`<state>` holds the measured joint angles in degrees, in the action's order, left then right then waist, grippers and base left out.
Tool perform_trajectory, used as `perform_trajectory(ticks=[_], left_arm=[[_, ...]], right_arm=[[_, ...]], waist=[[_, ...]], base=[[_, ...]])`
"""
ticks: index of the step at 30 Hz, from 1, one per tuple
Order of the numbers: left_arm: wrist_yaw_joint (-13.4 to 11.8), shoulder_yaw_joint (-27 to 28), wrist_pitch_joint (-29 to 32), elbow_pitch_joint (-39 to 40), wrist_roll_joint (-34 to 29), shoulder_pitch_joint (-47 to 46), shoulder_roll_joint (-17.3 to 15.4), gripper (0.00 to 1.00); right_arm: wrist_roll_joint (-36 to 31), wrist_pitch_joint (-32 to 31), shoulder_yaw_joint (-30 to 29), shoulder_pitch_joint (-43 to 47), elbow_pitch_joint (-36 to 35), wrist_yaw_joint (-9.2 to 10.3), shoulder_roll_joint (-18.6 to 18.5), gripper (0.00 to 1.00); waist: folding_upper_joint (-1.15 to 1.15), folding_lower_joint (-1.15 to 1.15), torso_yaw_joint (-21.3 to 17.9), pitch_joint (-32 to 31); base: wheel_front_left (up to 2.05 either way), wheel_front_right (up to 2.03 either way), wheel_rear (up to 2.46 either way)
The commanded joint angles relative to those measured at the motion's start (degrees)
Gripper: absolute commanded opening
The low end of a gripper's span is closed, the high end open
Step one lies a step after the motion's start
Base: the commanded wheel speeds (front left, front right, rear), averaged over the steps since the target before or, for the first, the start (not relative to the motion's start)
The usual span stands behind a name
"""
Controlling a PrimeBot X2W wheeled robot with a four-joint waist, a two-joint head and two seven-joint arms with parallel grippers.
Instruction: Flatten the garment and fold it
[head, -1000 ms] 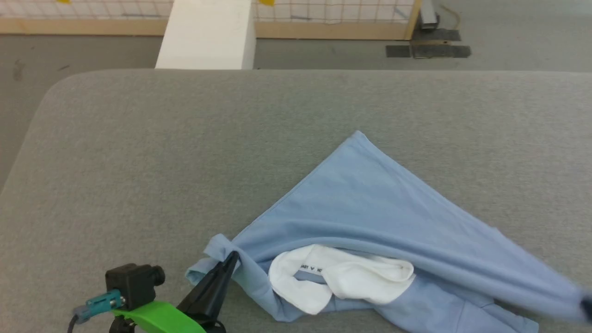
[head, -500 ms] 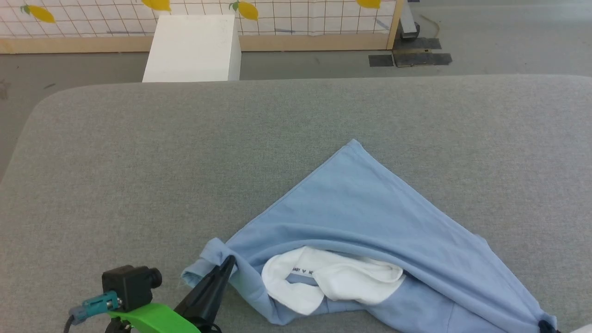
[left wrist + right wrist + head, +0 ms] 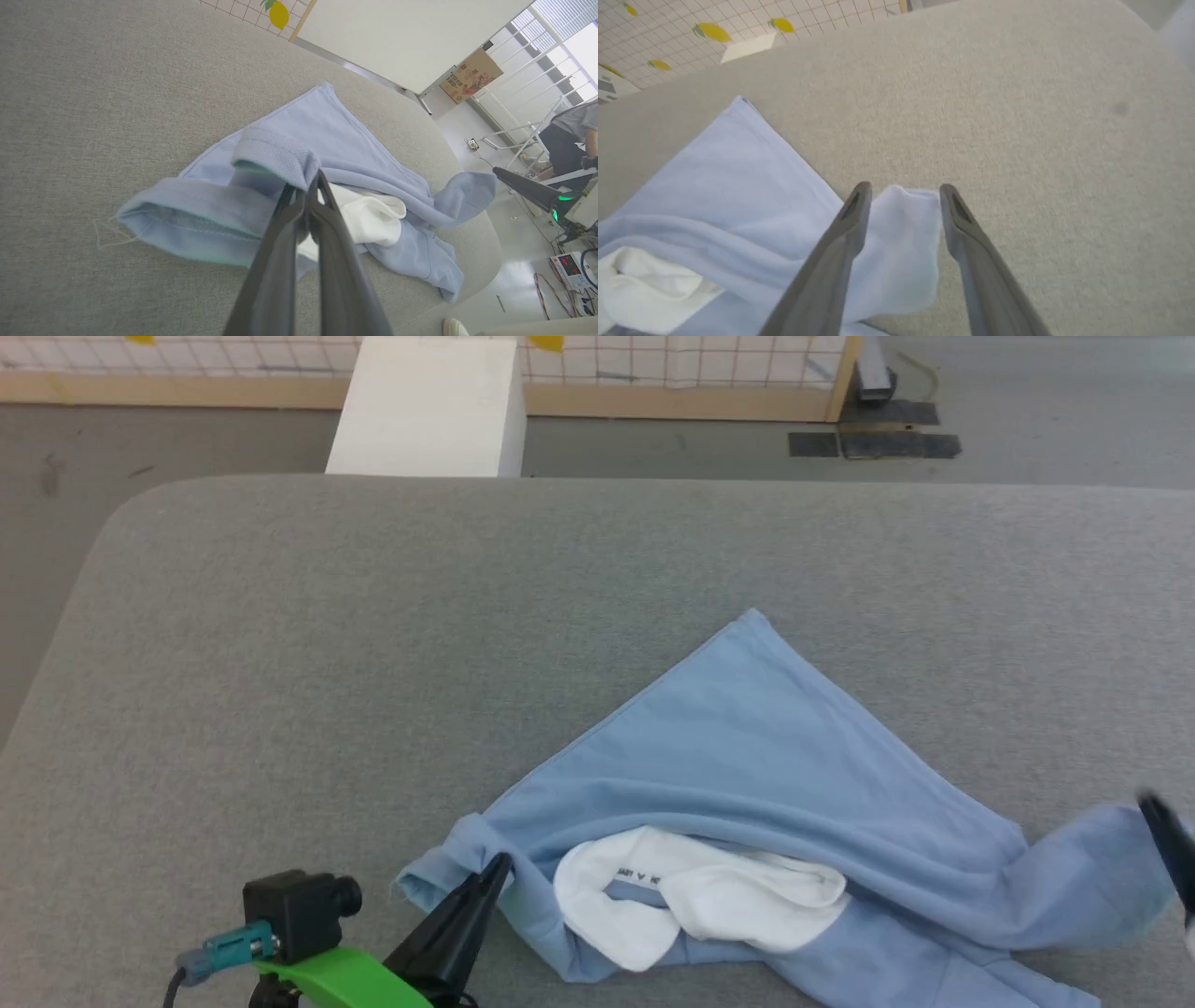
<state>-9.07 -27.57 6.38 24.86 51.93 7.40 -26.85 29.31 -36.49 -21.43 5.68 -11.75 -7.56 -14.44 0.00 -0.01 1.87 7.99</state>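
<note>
The garment (image 3: 747, 775), a light blue shirt with its white collar lining (image 3: 700, 896) turned out, lies crumpled on the grey padded table (image 3: 373, 616). My left gripper (image 3: 499, 863) is shut on a bunched fold at the garment's left end; the left wrist view shows its tips (image 3: 310, 179) pinching that fold. At the head view's right edge my right gripper (image 3: 1167, 840) is blurred. In the right wrist view it (image 3: 906, 187) stands open, with a loose flap of the garment (image 3: 738, 177) still in the air between the fingers.
Beyond the table's far edge stand a white box (image 3: 425, 406) and a wooden-framed grid fence (image 3: 691, 397). The table's rounded far-left corner (image 3: 121, 513) is near the floor. A person (image 3: 574, 135) sits far off in the left wrist view.
My right gripper has opened and let go of the garment's right corner, which is still in the air. The head camera has shifted. The left gripper keeps its hold.
</note>
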Motion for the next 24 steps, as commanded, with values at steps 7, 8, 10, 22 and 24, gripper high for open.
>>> perform_trajectory(ticks=[7,8,10,22,24], left_arm=[[1.98,-1.2,-0.78,-1.07,-0.76,-4.17,1.72,0.0],[2.25,-1.35,-0.78,-1.22,-0.86,-4.78,1.9,0.0],[2.78,-1.69,-0.71,-1.52,-1.05,-6.0,2.26,0.0],[6.38,-4.76,-0.94,-4.82,-1.97,-13.4,6.25,0.0],[6.93,-5.2,-1.07,-5.5,-1.99,-14.16,6.83,0.0]], right_arm=[[-0.05,-4.14,10.85,-17.8,-1.39,0.08,-1.43,1.0],[-0.52,-4.29,13.11,-20.29,0.26,0.08,-1.87,1.0],[-1.34,-4.24,16.5,-24.58,3.92,0.08,-2.21,1.0],[-6.33,-8.86,30.72,-41.89,25.12,0.08,-5.89,1.0],[-6.53,-9.59,32.07,-43.14,26.85,0.08,-6.3,1.0]], waist=[[0.0,0.01,4.03,4.93],[0.0,0.01,4.43,5.61],[0.0,0.01,5.29,6.92],[0.0,0.01,11.55,15.06],[0.0,0.01,12.41,15.97]], base=[[0.0,0.0,0.0],[0.0,0.0,0.0],[0.0,0.0,0.0],[0.0,0.0,0.0],[0.0,0.0,0.0]])
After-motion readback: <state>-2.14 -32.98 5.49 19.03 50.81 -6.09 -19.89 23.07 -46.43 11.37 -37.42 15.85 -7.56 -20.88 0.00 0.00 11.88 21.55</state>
